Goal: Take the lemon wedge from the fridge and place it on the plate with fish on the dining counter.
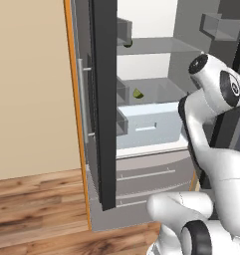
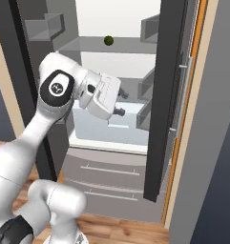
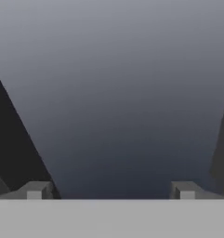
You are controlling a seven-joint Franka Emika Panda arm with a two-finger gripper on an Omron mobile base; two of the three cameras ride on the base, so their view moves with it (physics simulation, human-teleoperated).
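Note:
The grey fridge (image 1: 104,99) stands open, showing its white interior. On a middle shelf lies the lemon wedge (image 1: 137,93), tiny and yellow-green. In the right base view my gripper (image 2: 120,103) is outside, in front of the fridge (image 2: 162,95), and my hand hides the wedge. My gripper (image 3: 111,190) is open in the hand view, its fingertips (image 3: 36,190) far apart with nothing between them, facing a plain grey surface. The dining counter is out of view.
A dark green round item (image 1: 127,44) (image 2: 108,40) sits on the upper shelf. A white crisper drawer (image 1: 149,124) lies below the wedge's shelf, above two grey bottom drawers (image 1: 146,174). Door bins (image 2: 147,88) jut from the open right door. A beige wall (image 1: 32,89) is at the left.

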